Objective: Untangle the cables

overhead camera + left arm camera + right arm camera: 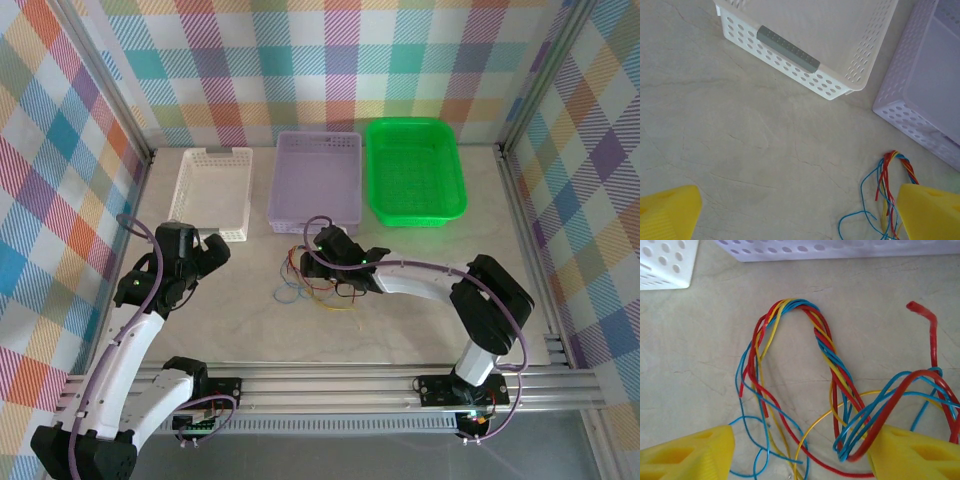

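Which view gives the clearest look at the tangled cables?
Right wrist: the cables lie close up, with red, yellow and blue strands twisted into a loop. Top external shows them as a small, thin cluster; left wrist catches part of them at lower right.

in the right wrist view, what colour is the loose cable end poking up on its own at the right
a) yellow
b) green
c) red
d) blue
c: the stray end, which rises clear of the other cables and bends over at its tip, is red. The blue and yellow strands stay in the twisted bundle.
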Motion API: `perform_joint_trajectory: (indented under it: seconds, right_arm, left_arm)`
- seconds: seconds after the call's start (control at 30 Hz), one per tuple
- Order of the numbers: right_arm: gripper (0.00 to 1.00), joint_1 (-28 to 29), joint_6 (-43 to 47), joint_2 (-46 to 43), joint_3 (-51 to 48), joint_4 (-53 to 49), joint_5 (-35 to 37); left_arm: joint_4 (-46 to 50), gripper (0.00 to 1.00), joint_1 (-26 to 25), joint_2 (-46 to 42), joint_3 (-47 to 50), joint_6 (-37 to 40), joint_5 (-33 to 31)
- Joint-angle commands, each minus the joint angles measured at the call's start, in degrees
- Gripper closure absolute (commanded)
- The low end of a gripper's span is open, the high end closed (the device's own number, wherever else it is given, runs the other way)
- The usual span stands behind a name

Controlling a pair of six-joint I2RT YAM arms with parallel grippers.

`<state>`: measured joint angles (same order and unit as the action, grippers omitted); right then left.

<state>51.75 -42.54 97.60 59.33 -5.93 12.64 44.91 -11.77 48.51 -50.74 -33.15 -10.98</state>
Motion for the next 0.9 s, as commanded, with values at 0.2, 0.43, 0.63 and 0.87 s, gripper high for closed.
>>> perform_joint_trajectory:
  seconds: [0.2,0.43,0.63,0.87]
  right_arm:
    - [0.34,0.37,-4.86,2.2,2.24,-7.54,4.07]
    - [0.44,0.46,-5.47,5.39,3.93,-6.76,3.88]
    - [0.52,0.46,-4.84,6.86,4.85,-3.59,5.04]
    - [0.68,0.5,-3.98,8.26,6.24,-3.92,6.16]
  left_arm:
    - [-0.19,0.03,-0.54,0.2,0.73,0.67,3.39]
    - [-0.45,0.03,-0.53,0.75,0.64,0.45,4.08]
    - [-0.28,0.04,-0.53,0.61,0.75,0.24,4.53]
    - [-0.49,0.06,-0.58,1.21,1.22,-0.85,6.88]
